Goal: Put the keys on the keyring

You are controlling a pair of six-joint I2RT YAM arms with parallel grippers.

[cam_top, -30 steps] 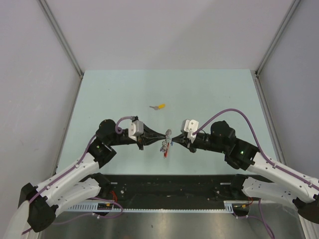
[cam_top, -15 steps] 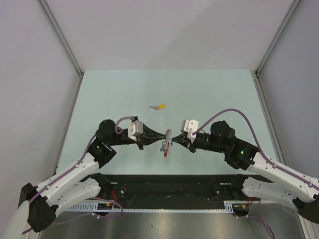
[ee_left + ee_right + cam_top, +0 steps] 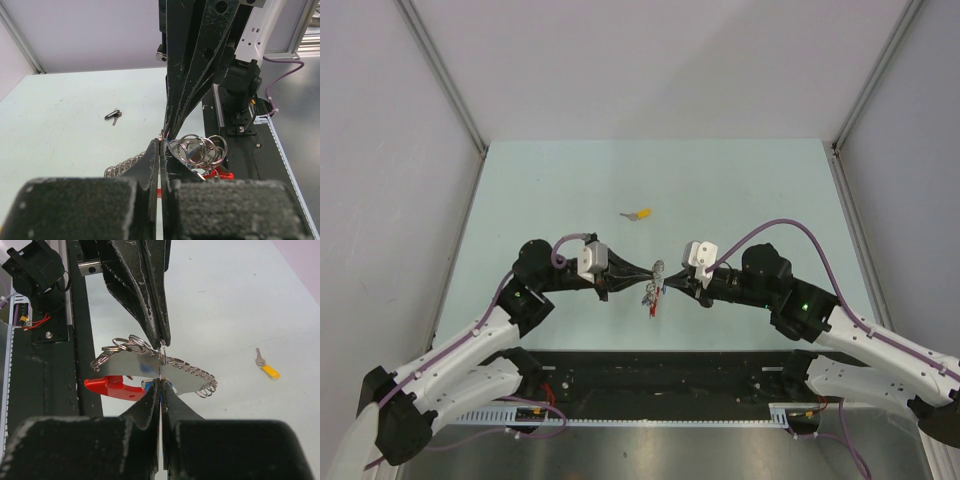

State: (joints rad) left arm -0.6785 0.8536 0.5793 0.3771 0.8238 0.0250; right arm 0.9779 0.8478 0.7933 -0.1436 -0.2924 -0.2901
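No change is recorded over the last second: the left gripper (image 3: 160, 152) stays pinched on the small silver metal keyring (image 3: 196, 149) with chain and red strap. The right gripper (image 3: 160, 388) stays pressed shut, apparently on the silver blue-capped key (image 3: 146, 369), tip to tip above the middle of the pale green tabletop's (image 3: 570, 180) near edge, so threading looks stalled.

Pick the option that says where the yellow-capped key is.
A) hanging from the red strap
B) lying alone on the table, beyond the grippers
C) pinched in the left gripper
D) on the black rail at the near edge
B: the yellow-capped key lies flat on the bare table, farther out than the red strap and rings held where the two arms meet.
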